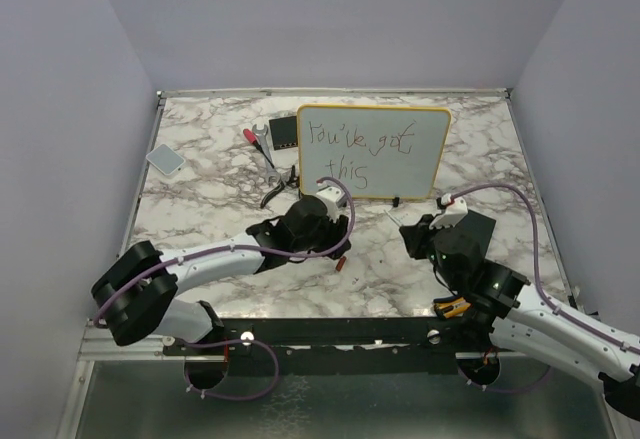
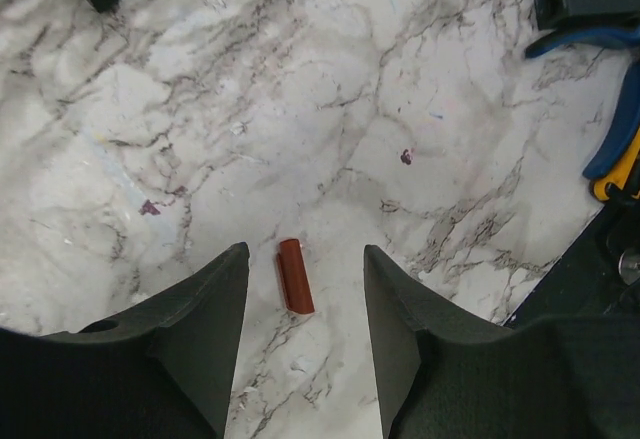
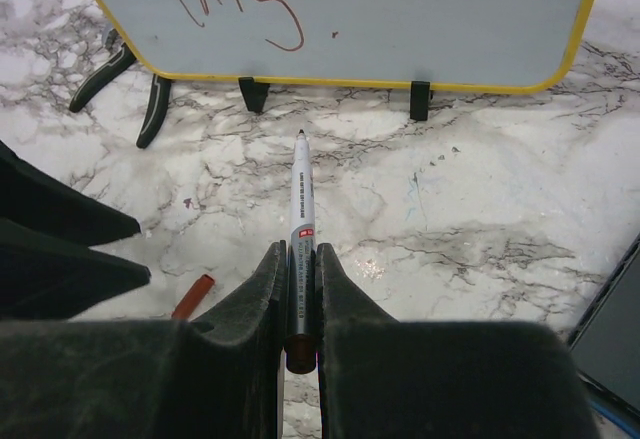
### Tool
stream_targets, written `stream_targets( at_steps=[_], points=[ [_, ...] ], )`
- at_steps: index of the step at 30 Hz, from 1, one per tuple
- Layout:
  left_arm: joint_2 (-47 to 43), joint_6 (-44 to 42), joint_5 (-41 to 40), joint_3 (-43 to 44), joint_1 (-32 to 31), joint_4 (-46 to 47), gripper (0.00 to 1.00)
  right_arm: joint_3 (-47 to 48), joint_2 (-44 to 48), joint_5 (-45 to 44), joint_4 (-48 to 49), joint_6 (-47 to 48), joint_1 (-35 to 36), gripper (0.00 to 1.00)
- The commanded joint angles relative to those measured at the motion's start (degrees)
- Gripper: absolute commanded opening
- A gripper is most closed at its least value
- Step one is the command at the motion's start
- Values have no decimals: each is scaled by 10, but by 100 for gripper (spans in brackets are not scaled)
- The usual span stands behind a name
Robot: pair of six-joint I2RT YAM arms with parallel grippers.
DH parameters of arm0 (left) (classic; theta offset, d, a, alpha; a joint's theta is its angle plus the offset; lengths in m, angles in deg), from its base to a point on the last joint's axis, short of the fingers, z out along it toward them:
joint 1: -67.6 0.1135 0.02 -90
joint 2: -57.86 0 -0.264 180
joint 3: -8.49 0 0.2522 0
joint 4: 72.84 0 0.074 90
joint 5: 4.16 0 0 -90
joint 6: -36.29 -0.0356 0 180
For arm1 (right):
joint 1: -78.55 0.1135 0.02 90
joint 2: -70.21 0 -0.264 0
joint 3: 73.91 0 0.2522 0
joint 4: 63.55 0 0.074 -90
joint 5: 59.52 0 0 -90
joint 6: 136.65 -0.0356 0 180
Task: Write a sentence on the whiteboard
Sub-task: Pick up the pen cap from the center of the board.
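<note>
One marker (image 3: 302, 214), judged light, stiff, slick, clamped by its rear half in right fingers (image 3: 266, 294) | left fingers (image 2: 222, 294) half-wide astride red cap (image 2: 294, 276), not touching | whiteboard (image 3: 400, 19) at 12 o'clock

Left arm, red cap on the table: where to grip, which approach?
Grip the cap mid-length across its round sides, from straight above. It lies flat, long axis roughly along the left end effector's open fingers, which flank it in the wrist view.

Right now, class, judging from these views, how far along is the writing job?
Done: the sentence "You've got this" stands on the whiteboard in two lines. In hand: the right jaws grip the uncapped marker. Left, probably: recapping; the red cap lies on the table below the open left jaws.
</note>
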Motion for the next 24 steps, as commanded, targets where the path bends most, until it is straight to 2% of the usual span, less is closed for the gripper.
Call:
stream_targets(
  at_steps=[1,5,12,24],
  points=[
    [33,42,-59,-7,-56,27,51,-6,23,-22,-34,-28,-2,1],
    [65,40,-80,0,-85,15,51,-6,25,-20,-38,-31,-1,0],
    [113,14,-174,34,-137,-59,51,-10,23,-26,-37,-37,-1,0],
    [152,17,-231,50,-160,-89,50,-15,23,-28,-36,-42,-2,1]
  ],
)
